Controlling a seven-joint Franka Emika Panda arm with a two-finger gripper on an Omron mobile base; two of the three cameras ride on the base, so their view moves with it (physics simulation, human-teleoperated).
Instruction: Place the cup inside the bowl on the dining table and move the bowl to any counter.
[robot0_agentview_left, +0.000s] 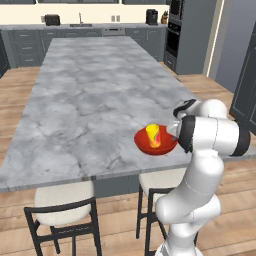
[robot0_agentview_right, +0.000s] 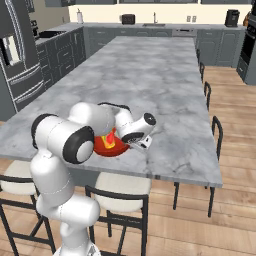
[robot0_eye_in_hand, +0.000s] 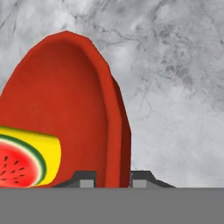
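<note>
From the left base view you see the cup (robot0_agentview_left: 153, 135) standing inside the bowl (robot0_agentview_left: 145, 144), near the dining table (robot0_agentview_left: 90, 100) edge closest to you, so a jerky lift could tip the cup out. In the right base view the arm hides most of the bowl (robot0_agentview_right: 114, 147). In the hand view the gripper (robot0_eye_in_hand: 113, 179) straddles the bowl's rim (robot0_eye_in_hand: 114, 140), one fingertip each side, seemingly pinching it; so thin a grip may slip.
</note>
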